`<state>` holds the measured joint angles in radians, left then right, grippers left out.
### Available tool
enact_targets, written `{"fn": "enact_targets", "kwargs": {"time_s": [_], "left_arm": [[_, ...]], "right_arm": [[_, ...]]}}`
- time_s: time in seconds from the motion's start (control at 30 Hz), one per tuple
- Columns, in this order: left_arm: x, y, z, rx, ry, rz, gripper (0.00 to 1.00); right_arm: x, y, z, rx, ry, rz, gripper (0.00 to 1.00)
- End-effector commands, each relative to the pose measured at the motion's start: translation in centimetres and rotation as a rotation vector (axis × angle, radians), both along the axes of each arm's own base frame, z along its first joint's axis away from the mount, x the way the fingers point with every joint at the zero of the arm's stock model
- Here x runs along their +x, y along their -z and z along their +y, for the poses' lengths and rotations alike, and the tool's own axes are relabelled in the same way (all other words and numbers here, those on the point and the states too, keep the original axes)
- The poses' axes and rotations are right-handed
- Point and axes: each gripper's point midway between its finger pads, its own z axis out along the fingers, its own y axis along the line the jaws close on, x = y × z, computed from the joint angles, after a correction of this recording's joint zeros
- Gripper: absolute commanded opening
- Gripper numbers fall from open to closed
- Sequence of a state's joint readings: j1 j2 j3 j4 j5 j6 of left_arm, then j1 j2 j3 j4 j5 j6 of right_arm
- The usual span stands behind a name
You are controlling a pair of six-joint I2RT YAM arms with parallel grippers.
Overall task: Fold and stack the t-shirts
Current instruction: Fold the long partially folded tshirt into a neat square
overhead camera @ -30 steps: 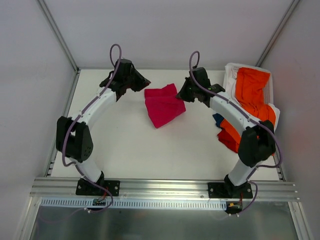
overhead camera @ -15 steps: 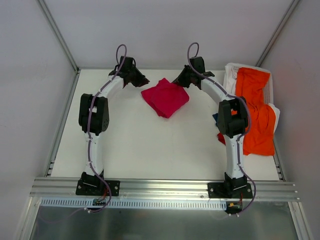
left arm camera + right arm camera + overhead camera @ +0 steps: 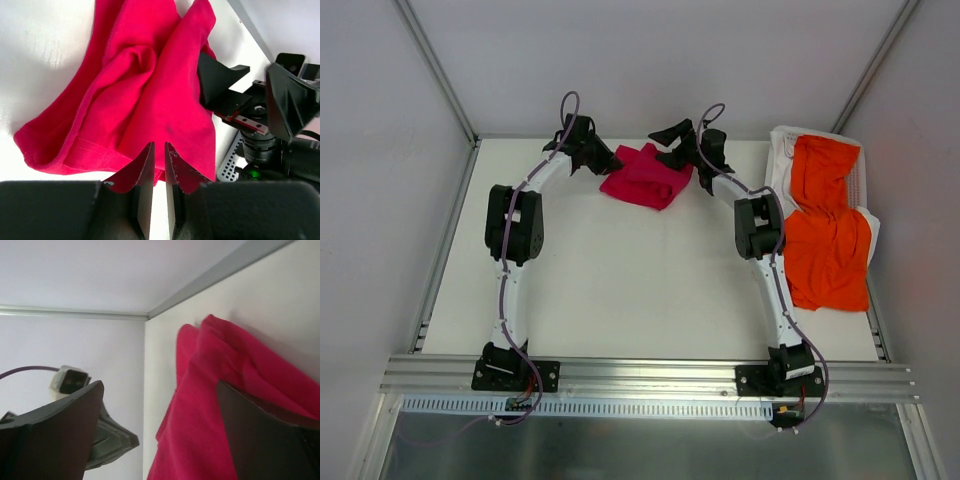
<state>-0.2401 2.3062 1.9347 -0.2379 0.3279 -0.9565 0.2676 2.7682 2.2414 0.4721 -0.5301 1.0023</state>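
Shut just above the crimson t-shirt (image 3: 645,178) hem, left end effector (image 3: 159,147) is empty, right end effector (image 3: 160,385) is gaping wide open astride its opposite edge, orange t-shirt (image 3: 825,230) is lying well right of both on the desk (image 3: 620,280).

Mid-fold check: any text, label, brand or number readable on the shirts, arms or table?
None readable. The crimson cloth t-shirt and the bright orange cloth t-shirt show plain fabric, with no print or tag visible. The white sheet under the orange one has faint marks at its edge, too small to read.
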Motion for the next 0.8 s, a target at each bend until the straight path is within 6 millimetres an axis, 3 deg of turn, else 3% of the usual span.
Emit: {"fn": "enact_targets", "kwargs": {"time_s": [0.0, 0.03, 0.13, 0.17, 0.33, 0.37, 0.4, 0.47, 0.53, 0.57, 0.63, 0.77], "left_arm": [[0.2, -1.1, 0.0, -0.029, 0.014, -0.017, 0.13], [0.1, -1.1, 0.2, -0.023, 0.010, -0.017, 0.13], [-0.3, -1.3, 0.1, -0.020, 0.014, -0.017, 0.13], [-0.3, -1.4, 0.1, -0.020, 0.015, -0.019, 0.13], [0.1, -1.7, -0.9, -0.062, 0.052, -0.027, 0.17], [0.2, -1.1, -1.3, -0.072, 0.067, -0.018, 0.18], [0.4, -2.0, -1.9, -0.096, 0.093, -0.037, 0.21], [0.6, -1.7, -2.9, -0.113, 0.132, -0.042, 0.35], [1.0, -2.9, -4.2, -0.137, 0.178, -0.079, 0.46], [0.9, -3.0, -4.6, -0.142, 0.191, -0.083, 0.57], [1.1, -2.9, -5.2, -0.145, 0.206, -0.092, 0.64], [1.0, -1.7, -5.6, -0.140, 0.214, -0.076, 0.66]], "right_arm": [[-1.1, -7.6, -0.5, 0.105, -0.052, -0.203, 0.99], [-2.0, -9.7, -1.6, 0.105, -0.024, -0.243, 0.99], [-3.5, -12.9, -3.8, 0.030, 0.024, -0.343, 0.99], [-4.8, -15.4, -4.4, 0.015, 0.034, -0.378, 1.00], [-8.2, -20.4, -6.8, -0.026, 0.044, -0.475, 0.99], [-8.8, -20.8, -7.0, -0.031, 0.042, -0.479, 0.99], [-9.4, -21.2, -7.2, -0.036, 0.044, -0.486, 0.99], [-11.1, -21.9, -7.9, -0.054, 0.047, -0.498, 1.00], [-12.7, -22.1, -8.3, -0.062, 0.048, -0.494, 1.00], [-13.2, -22.2, -8.5, -0.066, 0.047, -0.496, 0.99], [-14.3, -22.7, -9.1, -0.070, 0.057, -0.505, 0.99], [-16.0, -20.6, -9.7, -0.085, 0.051, -0.460, 1.00]]}}
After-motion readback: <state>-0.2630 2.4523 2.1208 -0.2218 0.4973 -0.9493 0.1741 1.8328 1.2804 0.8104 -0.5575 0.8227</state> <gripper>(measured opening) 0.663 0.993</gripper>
